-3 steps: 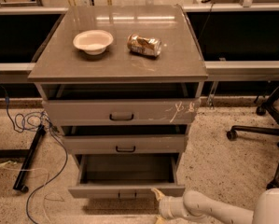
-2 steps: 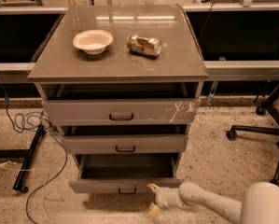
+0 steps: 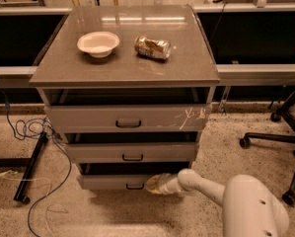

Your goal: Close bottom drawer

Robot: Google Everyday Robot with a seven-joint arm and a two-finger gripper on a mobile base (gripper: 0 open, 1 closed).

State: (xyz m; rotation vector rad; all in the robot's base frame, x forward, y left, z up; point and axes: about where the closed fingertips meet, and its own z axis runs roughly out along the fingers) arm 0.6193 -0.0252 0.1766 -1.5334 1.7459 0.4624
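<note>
The bottom drawer (image 3: 112, 182) is the lowest of three grey drawers, with a plain grey front and a small dark handle (image 3: 135, 186). It stands out only a little from the cabinet, with a narrow dark gap above it. My gripper (image 3: 152, 183) is at the end of the white arm (image 3: 206, 189) and presses against the right part of the drawer front, just right of the handle.
The middle drawer (image 3: 132, 152) and the white-scratched top drawer (image 3: 127, 118) stand slightly out. A white bowl (image 3: 98, 43) and a crushed can (image 3: 152, 47) lie on the cabinet top. Cables (image 3: 33, 132) and a black stand foot (image 3: 31, 167) are left; an office chair base (image 3: 270, 139) right.
The bottom drawer has slid back from far open to nearly shut. My gripper and arm have moved forward with the drawer front.
</note>
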